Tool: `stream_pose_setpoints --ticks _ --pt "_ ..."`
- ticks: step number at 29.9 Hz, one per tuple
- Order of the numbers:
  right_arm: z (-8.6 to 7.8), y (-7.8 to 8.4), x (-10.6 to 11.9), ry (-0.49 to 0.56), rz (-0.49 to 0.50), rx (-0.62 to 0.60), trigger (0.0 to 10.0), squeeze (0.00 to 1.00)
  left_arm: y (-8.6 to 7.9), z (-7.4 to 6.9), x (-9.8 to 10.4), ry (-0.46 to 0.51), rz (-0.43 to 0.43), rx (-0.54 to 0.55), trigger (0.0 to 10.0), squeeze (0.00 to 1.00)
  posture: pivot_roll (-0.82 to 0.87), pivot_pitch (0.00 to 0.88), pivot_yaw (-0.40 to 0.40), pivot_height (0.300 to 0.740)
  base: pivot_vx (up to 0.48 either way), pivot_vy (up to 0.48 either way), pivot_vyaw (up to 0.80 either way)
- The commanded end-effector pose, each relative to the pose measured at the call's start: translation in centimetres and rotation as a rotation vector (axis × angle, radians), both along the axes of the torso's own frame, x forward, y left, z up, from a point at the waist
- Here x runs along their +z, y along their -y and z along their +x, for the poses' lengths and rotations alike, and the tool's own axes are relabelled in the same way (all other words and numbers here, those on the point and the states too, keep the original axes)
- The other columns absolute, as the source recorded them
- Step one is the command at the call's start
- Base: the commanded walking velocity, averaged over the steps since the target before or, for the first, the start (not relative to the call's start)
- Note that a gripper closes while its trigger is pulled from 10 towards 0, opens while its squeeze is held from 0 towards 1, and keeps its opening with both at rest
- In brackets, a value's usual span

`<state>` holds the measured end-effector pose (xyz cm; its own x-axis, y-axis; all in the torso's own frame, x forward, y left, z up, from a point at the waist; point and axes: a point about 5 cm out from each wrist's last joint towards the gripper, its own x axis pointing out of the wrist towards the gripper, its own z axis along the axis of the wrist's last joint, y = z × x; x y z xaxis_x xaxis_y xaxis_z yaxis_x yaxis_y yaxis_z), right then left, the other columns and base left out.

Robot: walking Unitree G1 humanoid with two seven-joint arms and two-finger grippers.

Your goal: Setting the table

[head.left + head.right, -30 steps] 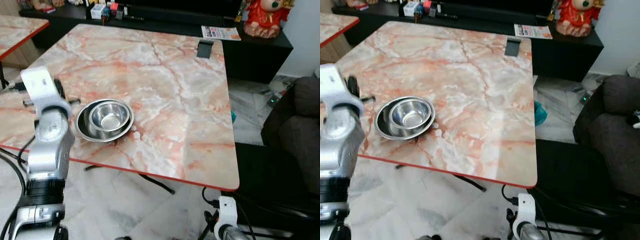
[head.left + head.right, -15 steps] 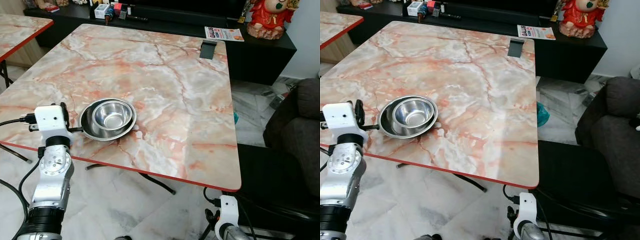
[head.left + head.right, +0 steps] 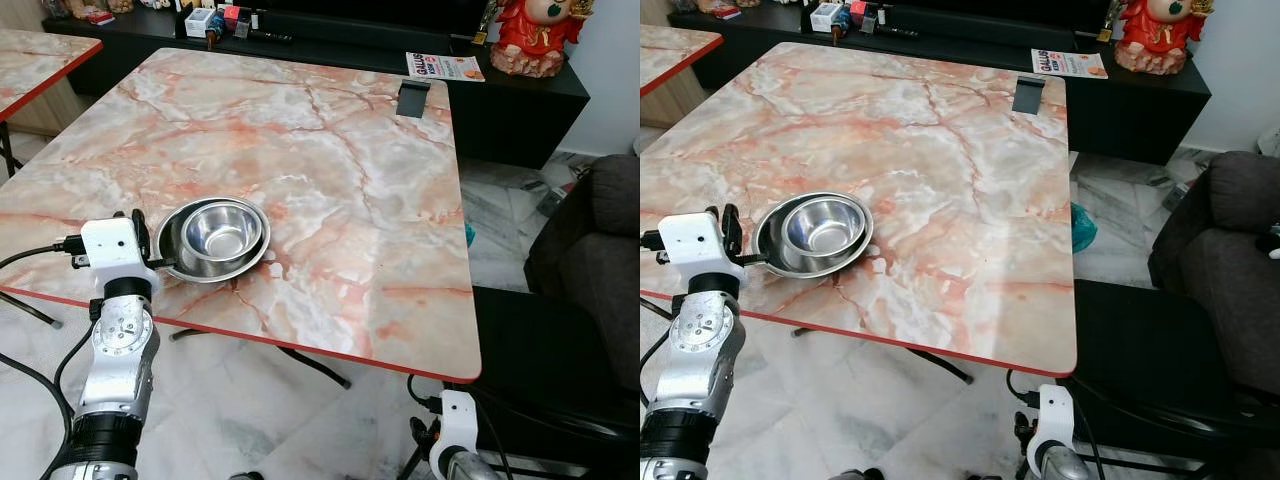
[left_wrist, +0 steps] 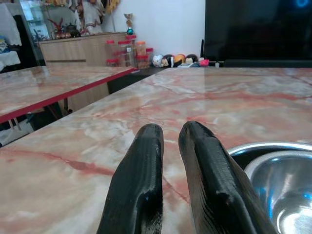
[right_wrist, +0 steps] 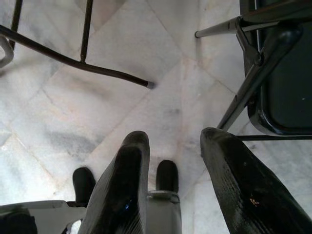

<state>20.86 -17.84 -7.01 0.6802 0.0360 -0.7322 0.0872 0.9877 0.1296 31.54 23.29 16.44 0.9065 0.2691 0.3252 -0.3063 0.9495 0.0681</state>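
Two nested steel bowls (image 3: 212,238) near the front left edge of the pink marble table (image 3: 330,150), left gripper (image 4: 171,134) just beside their rim, low over the tabletop, fingers pressed nearly together and holding nothing, right gripper (image 5: 173,146) hanging idle over the floor, fingers spread apart.

Bright, even daylight throughout — soft glare across the marble table (image 3: 330,150), highlights gleaming in the steel bowls (image 3: 215,235). Head views sharp, shadows faint. Close-up fingers (image 4: 146,195) slightly soft — floor view dimmer, greyer.
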Motion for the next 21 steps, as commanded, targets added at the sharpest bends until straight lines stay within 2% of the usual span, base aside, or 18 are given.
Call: stream_pose_setpoints --ticks 1,8,14,17,21 --pt "-0.1 0.1 0.0 0.0 0.0 -0.003 10.0 0.0 0.0 0.2 0.1 0.007 -0.024 -0.005 10.0 0.0 0.09 0.127 -0.058 0.74 0.0 0.33 0.0" --pt "-0.2 -0.1 -0.1 -0.008 0.004 -0.009 10.0 0.0 0.5 0.4 0.1 0.012 -0.042 -0.018 10.0 0.0 0.09 0.127 -0.055 0.74 0.0 0.0 0.0" --pt "-0.2 -0.1 -0.1 -0.006 0.016 -0.029 10.0 0.0 1.1 0.6 0.3 0.018 -0.058 -0.036 10.0 0.0 0.08 0.127 -0.052 0.74 0.0 0.327 0.0" --pt "-0.3 -0.1 -0.2 -0.008 0.017 -0.031 10.0 0.0 1.3 0.8 0.5 0.022 -0.064 -0.046 10.0 0.0 0.08 0.126 -0.051 0.74 0.0 0.329 -0.56" --pt "-0.2 0.0 -0.2 -0.009 0.005 -0.022 10.0 0.0 1.5 0.9 0.6 0.025 -0.066 -0.053 10.0 0.0 0.08 0.126 -0.049 0.74 0.0 0.327 0.0"
